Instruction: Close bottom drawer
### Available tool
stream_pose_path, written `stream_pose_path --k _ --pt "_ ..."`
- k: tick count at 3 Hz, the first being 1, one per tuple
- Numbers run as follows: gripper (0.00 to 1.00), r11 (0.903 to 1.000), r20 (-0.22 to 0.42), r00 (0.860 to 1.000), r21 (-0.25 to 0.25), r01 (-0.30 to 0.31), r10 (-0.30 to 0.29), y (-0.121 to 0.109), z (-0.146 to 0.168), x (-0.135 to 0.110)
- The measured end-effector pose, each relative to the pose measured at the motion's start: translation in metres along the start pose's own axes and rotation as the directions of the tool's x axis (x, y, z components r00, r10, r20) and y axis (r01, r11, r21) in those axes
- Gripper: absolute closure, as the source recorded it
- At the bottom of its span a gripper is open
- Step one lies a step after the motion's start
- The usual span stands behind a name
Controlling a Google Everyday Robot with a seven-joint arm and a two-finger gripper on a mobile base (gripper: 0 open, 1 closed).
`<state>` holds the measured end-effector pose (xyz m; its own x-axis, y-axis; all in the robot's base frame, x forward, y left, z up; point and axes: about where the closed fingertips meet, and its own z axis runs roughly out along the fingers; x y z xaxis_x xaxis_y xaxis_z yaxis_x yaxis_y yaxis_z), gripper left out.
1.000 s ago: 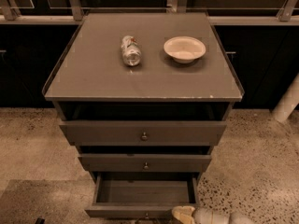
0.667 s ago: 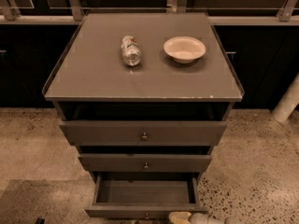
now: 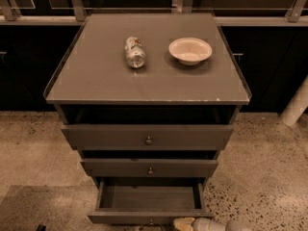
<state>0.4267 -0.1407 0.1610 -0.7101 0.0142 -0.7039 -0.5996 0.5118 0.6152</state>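
Note:
The bottom drawer (image 3: 150,216) of the dark grey cabinet (image 3: 149,76) is pulled out and open, its inside bare, its front panel at the lower edge of the camera view. The middle drawer (image 3: 149,168) and top drawer (image 3: 147,137) stick out less. My gripper (image 3: 185,223) shows only as a pale tip at the bottom edge, just below the right part of the bottom drawer's front panel and close to it, with the arm (image 3: 226,225) running off to the right.
A silver drink can (image 3: 135,52) and a white bowl (image 3: 190,49) lie on the cabinet top. A dark railing and counter run behind. A white post (image 3: 296,105) stands at the right. Speckled floor (image 3: 269,172) lies on both sides.
My gripper has moved down, and less of it shows at the bottom edge. The drawers look unmoved.

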Motion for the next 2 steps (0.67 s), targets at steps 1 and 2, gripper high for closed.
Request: stream_pose_path --k 1,2 --pt "1.0 0.9907 -0.016 0.998 0.118 0.068 -0.066 -0.028 0.004 -0.013" --pt "1.0 0.9545 0.021 0.988 0.264 0.14 -0.151 -0.052 0.002 -0.029"
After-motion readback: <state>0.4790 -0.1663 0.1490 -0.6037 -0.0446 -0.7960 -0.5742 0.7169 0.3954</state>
